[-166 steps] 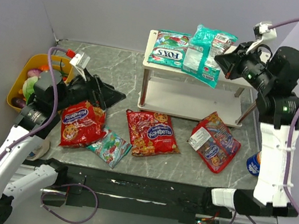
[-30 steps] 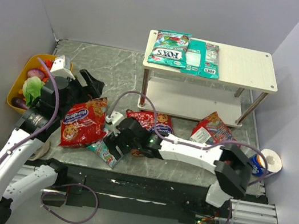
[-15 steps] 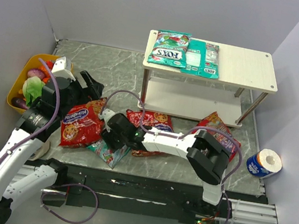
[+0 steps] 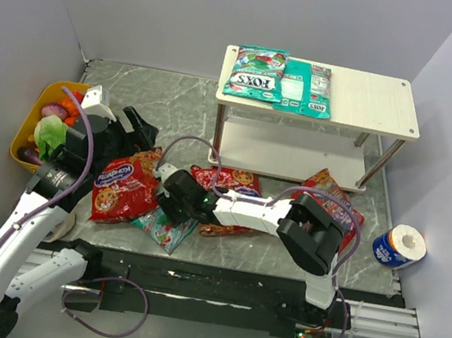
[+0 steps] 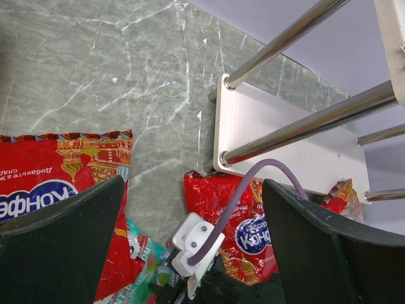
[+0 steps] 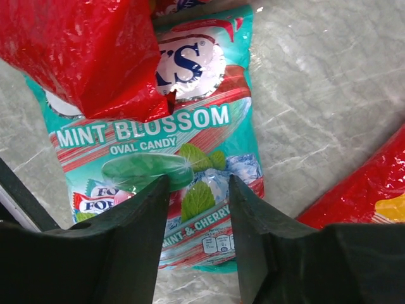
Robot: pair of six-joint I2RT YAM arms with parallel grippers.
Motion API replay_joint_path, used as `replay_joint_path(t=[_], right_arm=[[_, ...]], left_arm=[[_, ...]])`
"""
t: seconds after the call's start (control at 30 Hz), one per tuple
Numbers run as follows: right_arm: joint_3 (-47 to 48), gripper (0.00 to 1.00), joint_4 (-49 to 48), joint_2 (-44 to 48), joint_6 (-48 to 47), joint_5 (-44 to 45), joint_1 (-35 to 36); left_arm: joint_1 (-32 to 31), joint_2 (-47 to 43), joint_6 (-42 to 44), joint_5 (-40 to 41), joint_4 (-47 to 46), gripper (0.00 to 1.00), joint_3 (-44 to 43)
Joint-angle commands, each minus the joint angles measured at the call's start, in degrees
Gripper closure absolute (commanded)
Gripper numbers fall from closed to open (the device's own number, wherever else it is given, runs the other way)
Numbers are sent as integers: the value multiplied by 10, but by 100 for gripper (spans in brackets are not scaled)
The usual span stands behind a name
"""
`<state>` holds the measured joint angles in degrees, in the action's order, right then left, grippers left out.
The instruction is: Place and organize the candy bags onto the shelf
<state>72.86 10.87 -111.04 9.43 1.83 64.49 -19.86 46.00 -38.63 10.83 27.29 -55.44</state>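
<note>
Grey marble tabletop (image 4: 151, 95); right pincer (image 6: 195, 180) part-open astride teal candy bag (image 6: 145, 130); left pincer (image 5: 193, 183) wide

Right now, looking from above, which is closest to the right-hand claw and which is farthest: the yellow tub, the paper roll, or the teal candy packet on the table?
Measured from the right gripper in the top view:
1. Teal candy packet, right under it.
2. Yellow tub, off at the table's left side.
3. Paper roll, at the far right edge.

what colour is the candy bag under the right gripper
The bag is teal-green with red and white swirls, green mint leaves and white lettering. It shows best in the right wrist view.
</note>
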Motion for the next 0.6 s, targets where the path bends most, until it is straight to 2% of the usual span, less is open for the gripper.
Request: replay_joint_path(t=[0.0,0.03,0.1,0.2,0.37,0.57], right_arm=[[-4,38,29,-15,17,43,-1],[-7,31,27,-13,16,48,-1],[-13,23,21,-6,14,58,-1],[-9,20,21,-5,8,68,-2],[-10,20,12,-12,16,28,-19],[-51,26,-16,5,34,-72,-45]], left_arm=[[0,-1,0,2,-12,4,-8],[0,-1,0,2,-13,4,-6],[-1,-1,0,0,-14,4,-3],[-1,0,-1,0,-14,4,-2],[0,-1,0,1,-12,4,-1],[0,-2,-2,1,-13,4,1]])
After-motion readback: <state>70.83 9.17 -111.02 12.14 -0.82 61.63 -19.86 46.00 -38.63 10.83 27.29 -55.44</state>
